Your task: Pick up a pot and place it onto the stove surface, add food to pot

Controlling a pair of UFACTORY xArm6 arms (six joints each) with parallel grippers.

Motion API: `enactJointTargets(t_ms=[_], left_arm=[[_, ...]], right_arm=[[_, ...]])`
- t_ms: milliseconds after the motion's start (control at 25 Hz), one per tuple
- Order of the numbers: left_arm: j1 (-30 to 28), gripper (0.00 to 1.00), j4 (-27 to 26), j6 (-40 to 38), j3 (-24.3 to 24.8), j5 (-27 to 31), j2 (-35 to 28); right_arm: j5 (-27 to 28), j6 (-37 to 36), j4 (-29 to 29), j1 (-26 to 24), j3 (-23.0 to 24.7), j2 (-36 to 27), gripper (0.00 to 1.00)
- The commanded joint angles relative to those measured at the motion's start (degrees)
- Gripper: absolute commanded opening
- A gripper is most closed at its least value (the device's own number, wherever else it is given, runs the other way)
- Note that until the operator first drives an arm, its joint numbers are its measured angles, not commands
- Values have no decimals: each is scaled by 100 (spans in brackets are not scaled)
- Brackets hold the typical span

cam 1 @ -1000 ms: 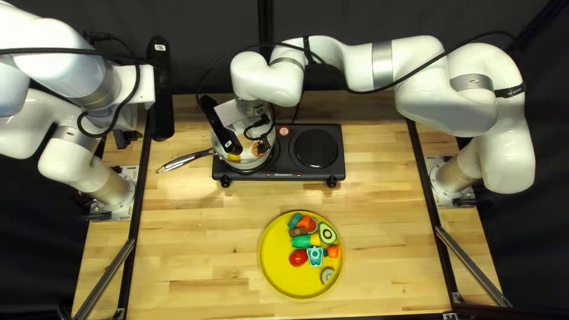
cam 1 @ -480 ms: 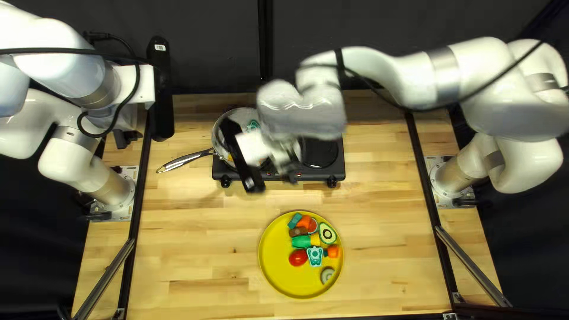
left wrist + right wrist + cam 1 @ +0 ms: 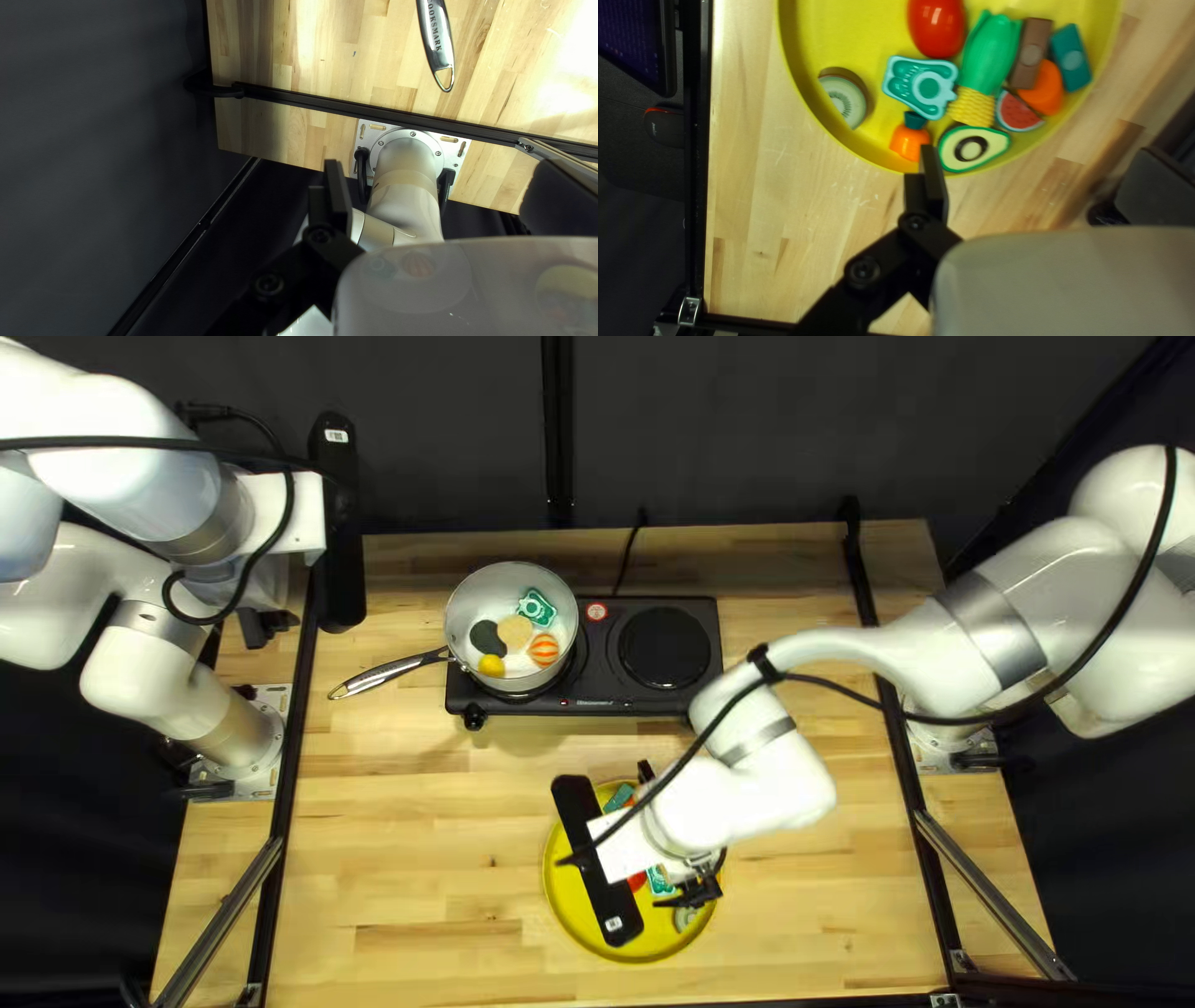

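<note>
My right gripper [image 3: 1036, 151], open and empty, has swung from the stove [image 3: 604, 672] to the yellow plate [image 3: 560, 909] in front of it, presumably for more food. The pot [image 3: 473, 597] sits on the stove, some food [image 3: 512, 631] inside; my left gripper [image 3: 440, 163] is open, left of the stove.

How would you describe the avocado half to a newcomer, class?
In the top left view, find the yellow plate below the stove. Near its rim, beside the corn, lies the avocado half. Unlike its neighbours, it has a dark ring around a pale centre.
</note>
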Motion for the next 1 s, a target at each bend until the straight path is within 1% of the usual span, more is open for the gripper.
enactJointTargets(t_ms=[40, 120, 160, 240, 640, 800, 1000], left_arm=[[0, 100, 0, 0, 0, 0, 0], [0, 100, 0, 0, 0, 0, 0], [0, 100, 0, 0, 0, 0, 0], [0, 100, 0, 0, 0, 0, 0], [0, 100, 0, 0, 0, 0, 0], [0, 100, 0, 0, 0, 0, 0], [0, 100, 0, 0, 0, 0, 0]], right_arm=[[-177, -567, 284, 11, -658, 738, 100], [-147, -799, 402, 11, -993, 1059, 100], [-161, -899, 449, 2, -1084, 1170, 100], [-230, -1052, 530, -29, -1117, 1260, 100], [-454, -1488, 798, -104, -1089, 1440, 100], [-654, -1614, 885, -134, -950, 1475, 100], [-752, -1724, 932, -191, -892, 1501, 100]])
